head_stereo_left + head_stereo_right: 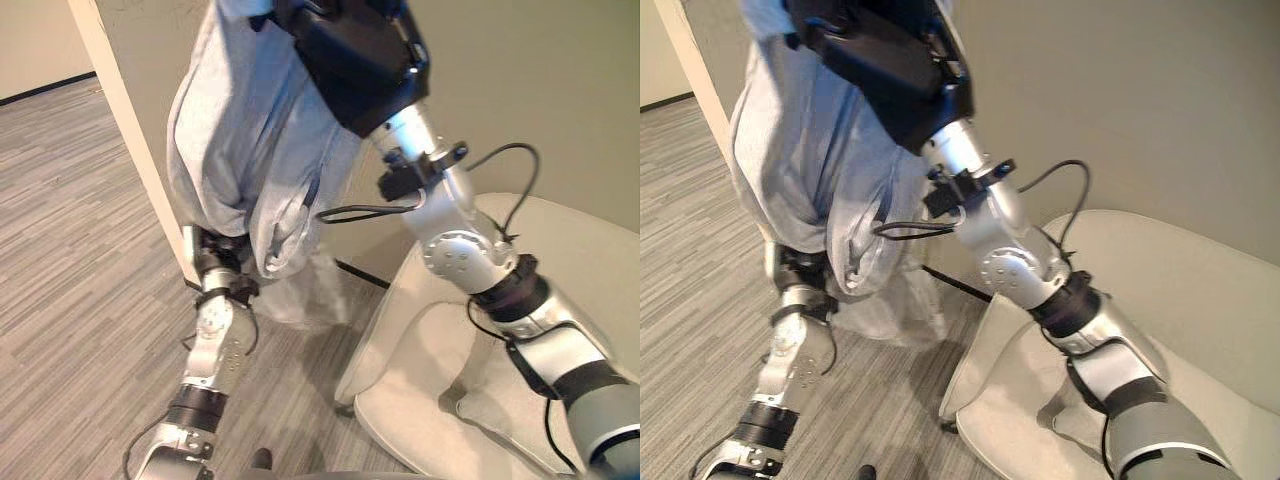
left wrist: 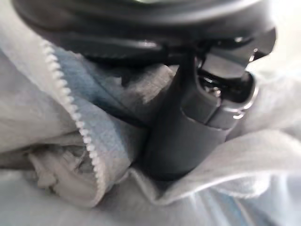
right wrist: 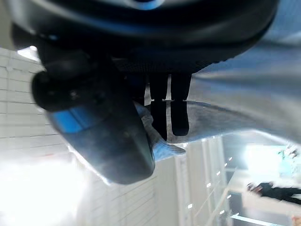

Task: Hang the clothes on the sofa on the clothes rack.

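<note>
Hanging almost straight down from the raised right hand (image 1: 350, 60), the pale grey zip-up fleece garment (image 1: 250, 150) has its long axis vertical, its lowest folds draping over the left hand (image 1: 215, 250) below. That vertical line is what the coming move turns on: the garment is up in the air between the two hands, clear of the cream upholstered sofa (image 1: 560, 260) that lies to the robot's right, with the right hand at its top and the left hand at its bottom. In the right wrist view the dark fingers (image 3: 171, 110) curl down onto a fold of the grey cloth, with the thumb beside them, so this hand looks clamped on the garment. In the left wrist view the thumb (image 2: 188, 132) is buried in the fleece beside the white zip teeth, and the left hand appears pinched on the cloth there. The pale edge of a wall stands just behind the garment.
</note>
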Motion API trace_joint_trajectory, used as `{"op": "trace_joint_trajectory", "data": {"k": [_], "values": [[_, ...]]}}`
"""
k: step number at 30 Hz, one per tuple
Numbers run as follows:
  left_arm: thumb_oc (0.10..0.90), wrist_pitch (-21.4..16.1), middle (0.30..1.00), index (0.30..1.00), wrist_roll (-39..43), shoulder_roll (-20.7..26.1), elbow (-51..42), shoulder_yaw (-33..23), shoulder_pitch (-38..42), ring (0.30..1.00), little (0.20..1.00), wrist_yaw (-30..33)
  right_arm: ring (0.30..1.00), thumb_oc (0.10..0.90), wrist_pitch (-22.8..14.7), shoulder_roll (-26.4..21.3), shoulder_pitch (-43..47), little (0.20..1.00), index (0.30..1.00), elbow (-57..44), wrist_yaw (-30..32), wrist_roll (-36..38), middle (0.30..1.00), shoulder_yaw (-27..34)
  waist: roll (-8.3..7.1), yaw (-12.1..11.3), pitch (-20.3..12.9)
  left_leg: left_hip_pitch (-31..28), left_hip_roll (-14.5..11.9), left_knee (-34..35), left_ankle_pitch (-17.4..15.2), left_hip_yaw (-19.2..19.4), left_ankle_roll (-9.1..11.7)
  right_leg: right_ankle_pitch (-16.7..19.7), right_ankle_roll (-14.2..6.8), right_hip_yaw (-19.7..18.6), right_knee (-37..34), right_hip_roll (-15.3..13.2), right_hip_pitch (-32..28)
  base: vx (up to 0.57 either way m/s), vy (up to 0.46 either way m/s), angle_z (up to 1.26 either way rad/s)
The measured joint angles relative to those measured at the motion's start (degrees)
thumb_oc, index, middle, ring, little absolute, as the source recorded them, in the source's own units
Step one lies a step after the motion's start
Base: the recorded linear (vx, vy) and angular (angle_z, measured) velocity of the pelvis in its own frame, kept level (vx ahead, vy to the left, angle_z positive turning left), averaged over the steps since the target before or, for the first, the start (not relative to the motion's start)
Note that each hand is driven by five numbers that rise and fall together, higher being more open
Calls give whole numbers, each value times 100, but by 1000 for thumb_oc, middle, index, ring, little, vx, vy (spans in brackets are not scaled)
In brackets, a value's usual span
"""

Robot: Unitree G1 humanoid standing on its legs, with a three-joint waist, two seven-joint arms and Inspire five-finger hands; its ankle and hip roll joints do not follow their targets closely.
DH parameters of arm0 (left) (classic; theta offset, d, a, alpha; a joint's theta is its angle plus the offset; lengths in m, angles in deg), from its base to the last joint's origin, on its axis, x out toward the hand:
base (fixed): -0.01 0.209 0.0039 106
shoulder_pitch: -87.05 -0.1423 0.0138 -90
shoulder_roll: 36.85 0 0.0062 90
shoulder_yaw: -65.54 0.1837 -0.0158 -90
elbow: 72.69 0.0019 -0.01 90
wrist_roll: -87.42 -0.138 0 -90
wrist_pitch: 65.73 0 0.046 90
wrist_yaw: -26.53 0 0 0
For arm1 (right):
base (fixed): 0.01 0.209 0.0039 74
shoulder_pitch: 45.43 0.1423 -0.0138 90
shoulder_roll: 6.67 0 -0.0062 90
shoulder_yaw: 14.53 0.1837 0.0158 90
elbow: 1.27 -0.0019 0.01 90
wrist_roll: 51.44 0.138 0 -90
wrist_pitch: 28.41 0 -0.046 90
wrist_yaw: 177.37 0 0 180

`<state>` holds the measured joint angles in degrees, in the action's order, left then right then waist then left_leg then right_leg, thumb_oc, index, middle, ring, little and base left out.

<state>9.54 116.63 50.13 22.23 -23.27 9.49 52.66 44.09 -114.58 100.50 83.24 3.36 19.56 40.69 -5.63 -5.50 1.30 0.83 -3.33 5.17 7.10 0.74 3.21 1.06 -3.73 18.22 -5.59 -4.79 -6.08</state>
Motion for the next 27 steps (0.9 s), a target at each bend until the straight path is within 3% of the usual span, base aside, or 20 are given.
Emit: {"op": "trace_joint_trajectory", "data": {"k": [1, 4, 5, 7, 9, 10, 11, 13, 15, 17, 19, 20, 21, 22, 23, 24, 25, 26, 27], "values": [[400, -6, 300, 300, -386, 170, -324, -262, -182, 300, 300, 69, 300, 400, 102, -555, -140, 300, 300, -176, -220, 2, 300, -2, -1, -64, 1, 17, 3, 0, -2, -16, 1, -2, -2, 14, 0, -1, 11, 10, -26, 5], [400, -85, 300, 300, -898, 332, -783, -687, -467, 300, 300, 271, 300, 400, 164, -1188, -331, 300, 300, -387, -526, -18, 300, 12, 10, -112, 7, 33, 15, 1, -8, -52, 1, -24, -9, 54, -1, -8, 13, -5, -19, 8], [400, -148, 300, 300, -1242, 514, -1070, -980, -724, 300, 300, 342, 300, 400, 236, -1683, -590, 300, 300, -673, -753, -120, 300, 114, 12, -179, 9, 88, 15, 0, -6, -78, 0, -38, -28, 80, 1, -5, 52, -23, -29, 8], [400, -154, 300, 300, -1425, 577, -1285, -1238, -952, 300, 300, 367, 300, 400, 269, -1963, -860, 300, 300, -897, -905, -226, 300, 226, 31, -236, 21, 102, 20, 1, -7, -89, 1, -43, -31, 92, 0, -7, 59, -44, -26, 10], [400, -163, 300, 300, -1702, 829, -1807, -1678, -1704, 300, 300, 257, 300, 400, 279, -2597, -1851, 300, 300, -1392, -1170, -1053, 300, 1080, 23, -321, 38, 273, 34, -1, -14, -170, 8, -59, -41, 165, 0, -11, 195, -90, 26, 17], [400, -188, 300, 300, -1779, 846, -1829, -1894, -1912, 300, 300, 247, 300, 400, 264, -2748, -2352, 300, 300, -1412, -1182, -1746, 300, 1600, 130, -393, 116, 356, 47, -1, 40, -186, -12, -50, -54, 187, 29, -17, 257, -150, 114, 23], [400, -189, 300, 300, -1830, 801, -1798, -2114, -2022, 300, 300, 232, 300, 400, 219, -2581, -3035, 300, 300, -1311, -1160, -2308, 300, 2343, 122, -420, 132, 410, 63, -7, 77, -287, -20, -45, -46, 300, 29, -22, 254, -113, 84, 35], [400, -222, 300, 300, -1855, 783, -1751, -2270, -2127, 300, 300, 214, 300, 400, 16, -2372, -3731, 300, 300, -997, -777, -3460, 300, 3004, 228, -498, 215, 581, 76, -87, 92, -363, -12, -48, -56, 412, 28, -36, 325, -56, 72, 33], [400, -279, 300, 300, -1868, 729, -1730, -2347, -2207, 300, 300, 224, 300, 400, 110, -2324, -4179, 300, 300, -783, -431, -4223, 300, 3302, 268, -520, 374, 659, 81, -147, 23, -423, 45, -35, -61, 472, 32, -39, 329, 15, 173, 18], [400, -348, 300, 300, -2093, 741, -1664, -2351, -2295, 300, 300, 176, 300, 400, 101, -1899, -4910, 300, 300, -782, -334, -5296, 300, 3494, 346, -572, 536, 699, 15, -190, -69, -190, 25, -26, -34, 470, 87, -79, 371, 33, 306, 5], [400, -461, 300, 300, -2256, 777, -1490, -2323, -2225, 300, 300, 185, 300, 400, 117, -927, -5583, 300, 300, -744, -124, -6184, 300, 3509, 122, -493, 700, 1017, -98, -816, -356, -16, 199, 6, 23, 453, 120, -273, 389, 37, 450, -3], [400, -525, 300, 300, -2325, 859, -1303, -2226, -2040, 300, 300, 206, 300, 400, 273, -137, -5838, 300, 300, -735, 183, -6764, 300, 3521, 11, -434, 797, 1220, -483, -1252, -492, 85, 264, -17, 42, 475, 153, -361, 355, 61, 428, 2], [400, -523, 300, 300, -2322, 846, -1234, -2086, -1951, 300, 300, 242, 300, 400, 366, 5, -5936, 300, 300, -713, 281, -7077, 300, 3492, 32, -357, 847, 1283, -795, -1246, -519, 100, 324, -7, 1, 487, 153, -386, 317, 50, 302, 12], [400, -502, 300, 300, -2330, 825, -1158, -1882, -1817, 300, 300, 280, 300, 400, 404, 108, -6051, 300, 300, -674, 459, -7350, 300, 3513, 118, -297, 909, 1321, -1081, -1223, -530, 166, 390, -10, -61, 543, 154, -392, 248, 73, 303, 27], [400, -483, 300, 300, -2345, 819, -1121, -1450, -1670, 300, 300, 330, 300, 400, 572, 394, -6207, 300, 300, -586, 777, -7599, 300, 3596, 271, -95, 980, 1319, -1531, -981, -418, 280, 468, -24, -234, 630, 154, -447, 103, 161, 488, 22], [400, -482, 300, 300, -2479, 770, -1113, -1305, -1648, 300, 300, 323, 300, 400, 654, 436, -6280, 300, 300, -567, 887, -7718, 300, 3639, 358, -30, 973, 1260, -1631, -836, -352, 268, 555, 0, -352, 600, 160, -513, 80, 204, 641, 9], [400, -490, 300, 300, -2564, 658, -1036, -921, -1485, 300, 300, 338, 300, 400, 687, 554, -6588, 300, 300, -625, 1073, -7830, 300, 3902, 589, 36, 961, 1191, -1566, -863, -298, 299, 599, 25, -559, 585, 214, -676, 11, 234, 631, 17], [400, -468, 300, 300, -2558, 624, -896, -580, -1325, 300, 300, 370, 300, 400, 723, 718, -6824, 300, 300, -639, 1232, -7980, 300, 4153, 700, 103, 951, 1163, -1299, -889, -84, 192, 514, -6, -672, 694, 233, -845, -122, 162, 462, 43], [400, -390, 300, 300, -2698, 700, -818, -345, -1137, 300, 300, 334, 300, 400, 993, 1111, -6886, 300, 300, -581, 1502, -7985, 300, 4153, 399, 294, 954, 1159, -651, -985, -144, 289, 627, 49, -658, 701, 376, -1484, -116, 182, 449, 63]]}}
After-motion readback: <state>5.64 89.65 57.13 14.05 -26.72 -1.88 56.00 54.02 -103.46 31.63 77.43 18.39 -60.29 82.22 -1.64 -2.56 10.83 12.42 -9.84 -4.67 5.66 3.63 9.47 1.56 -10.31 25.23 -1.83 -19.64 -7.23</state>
